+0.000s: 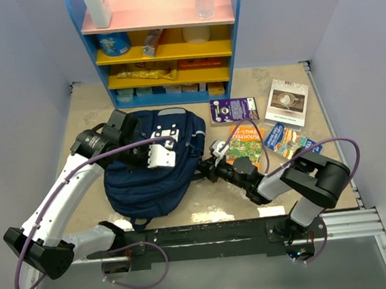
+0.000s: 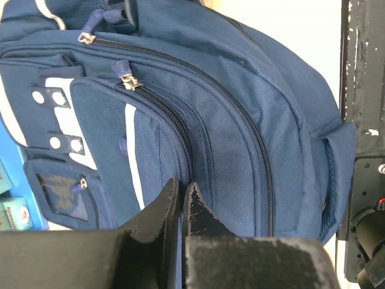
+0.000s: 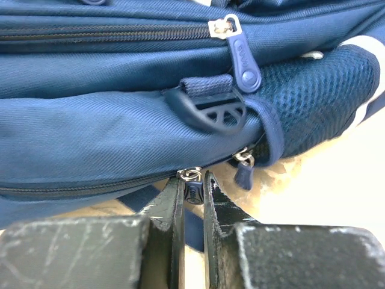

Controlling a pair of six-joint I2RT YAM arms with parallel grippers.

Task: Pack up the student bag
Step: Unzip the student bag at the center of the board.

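The student bag (image 1: 148, 176), a navy backpack with a light stripe and white patches, lies flat on the table at centre left. My left gripper (image 1: 155, 163) is over its front; in the left wrist view (image 2: 182, 188) its jaws are pressed together on a fold of the bag's fabric (image 2: 240, 150) beside a zipper line. My right gripper (image 1: 211, 168) is at the bag's right edge. In the right wrist view (image 3: 193, 188) it is shut on a small navy zipper pull (image 3: 194, 191) hanging from a metal slider under the bag's side (image 3: 90, 132).
Several books lie right of the bag: a purple one (image 1: 234, 110), a white one (image 1: 287, 101), a green-orange one (image 1: 244, 146) and a blue one (image 1: 285, 139). A blue shelf unit (image 1: 163, 45) with supplies stands at the back. The black base rail (image 1: 215, 232) runs along the near edge.
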